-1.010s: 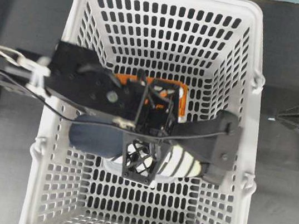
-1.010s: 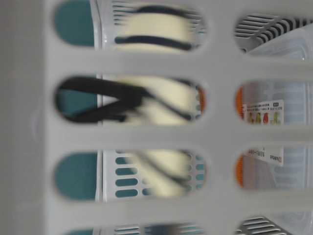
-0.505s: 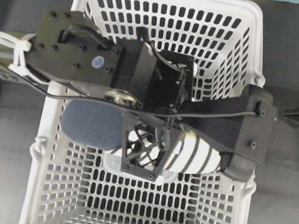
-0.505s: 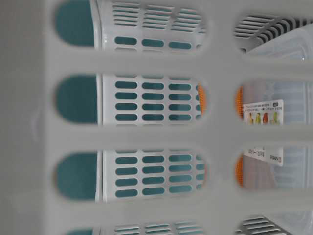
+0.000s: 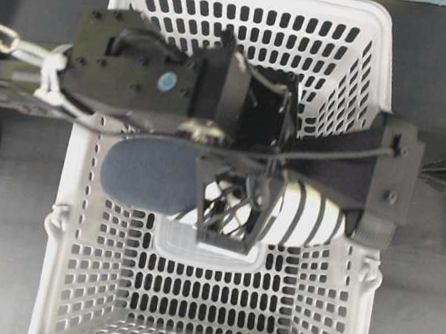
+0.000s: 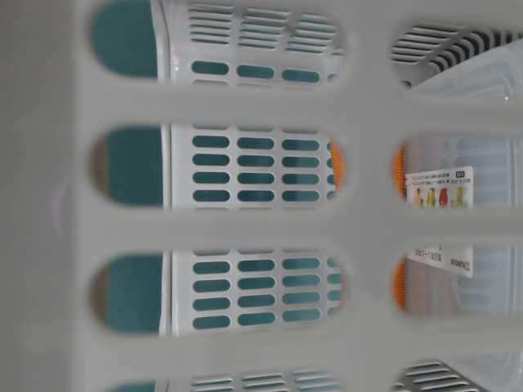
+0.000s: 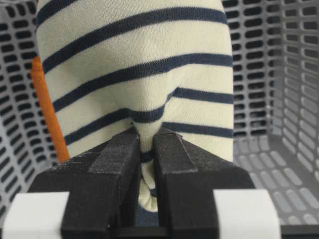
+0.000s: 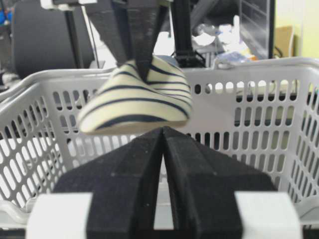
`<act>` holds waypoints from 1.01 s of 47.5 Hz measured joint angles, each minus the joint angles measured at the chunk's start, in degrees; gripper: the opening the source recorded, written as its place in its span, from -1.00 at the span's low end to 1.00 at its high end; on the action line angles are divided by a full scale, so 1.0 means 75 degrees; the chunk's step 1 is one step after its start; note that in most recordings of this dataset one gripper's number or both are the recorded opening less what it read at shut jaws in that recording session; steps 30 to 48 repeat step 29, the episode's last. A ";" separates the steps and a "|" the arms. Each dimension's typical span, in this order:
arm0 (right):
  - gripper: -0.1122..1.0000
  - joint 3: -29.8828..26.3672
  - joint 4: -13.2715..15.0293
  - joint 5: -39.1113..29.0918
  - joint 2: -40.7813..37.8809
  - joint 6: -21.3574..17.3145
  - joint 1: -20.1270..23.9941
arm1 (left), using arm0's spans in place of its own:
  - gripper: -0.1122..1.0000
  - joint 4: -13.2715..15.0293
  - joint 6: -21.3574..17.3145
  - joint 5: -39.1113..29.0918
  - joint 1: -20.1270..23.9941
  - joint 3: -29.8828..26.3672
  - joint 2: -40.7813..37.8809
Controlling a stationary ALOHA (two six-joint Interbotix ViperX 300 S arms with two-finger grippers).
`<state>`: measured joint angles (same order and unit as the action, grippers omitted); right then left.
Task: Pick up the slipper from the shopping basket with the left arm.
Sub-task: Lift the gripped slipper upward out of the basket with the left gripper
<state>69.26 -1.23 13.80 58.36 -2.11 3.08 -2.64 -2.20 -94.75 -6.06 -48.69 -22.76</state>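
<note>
Slipper (image 5: 299,216) hangs over the shopping basket (image 5: 376,39) overhead, our left gripper (image 5: 229,210) clamped on its upper. Table-level, basket wall (image 6: 245,106) blocks us; orange cloth (image 6: 399,282) peeks through. Left wrist: fingers (image 7: 117,159) pinch striped fabric. Right wrist: right gripper (image 8: 163,149) closed, empty.

The left arm (image 5: 152,81) and hanging slipper (image 5: 299,216) span the shopping basket (image 5: 335,318); its near half lies open.

A dark tabletop (image 5: 6,269) meets a teal backdrop (image 6: 122,37).
</note>
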 measured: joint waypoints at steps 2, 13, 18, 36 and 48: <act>-0.81 0.0012 0.0000 0.0012 0.0000 0.0000 0.0000 | -0.69 0.0000 0.0012 0.0012 0.0047 -0.0023 -0.0012; -0.81 0.0012 0.0000 0.0000 0.0047 0.0000 0.0000 | -0.69 0.0000 0.0012 -0.0012 0.0059 -0.0035 -0.0012; -0.81 0.0012 0.0000 0.0000 0.0059 0.0000 0.0000 | -0.69 0.0000 0.0012 -0.0035 0.0059 -0.0047 -0.0035; -0.81 0.0012 0.0000 0.0000 0.0070 0.0000 0.0000 | -0.69 -0.0012 0.0035 -0.0070 0.0047 -0.0047 -0.0070; -0.81 0.0012 0.0000 0.0000 0.0070 0.0000 0.0000 | -0.69 -0.0012 0.0035 -0.0070 0.0047 -0.0047 -0.0070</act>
